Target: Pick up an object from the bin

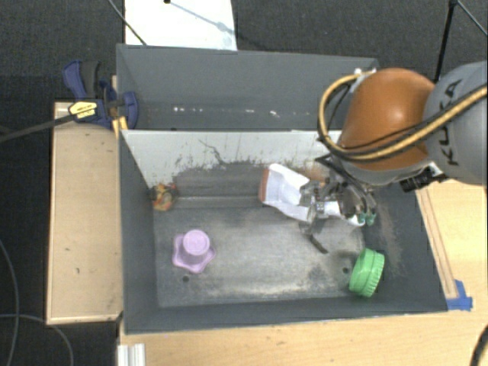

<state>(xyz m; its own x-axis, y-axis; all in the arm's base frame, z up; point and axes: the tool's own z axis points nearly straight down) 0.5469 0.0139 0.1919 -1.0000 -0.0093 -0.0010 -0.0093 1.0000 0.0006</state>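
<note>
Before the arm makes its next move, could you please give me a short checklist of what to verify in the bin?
1. Gripper inside the bin, away from its walls: ok.
2. A thing close to the gripper: the white crumpled packet at the back, just beside it: ok.
3. Packet gripped: cannot tell.
4. Green ribbed cap at front right, apart from the gripper: ok.
5. Lilac piece and small brown thing, far off at left: ok.

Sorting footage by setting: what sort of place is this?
Probably a robotics lab grasping station: a KUKA arm over a grey metal bin holding a green ribbed cap and a lilac piece.
</note>
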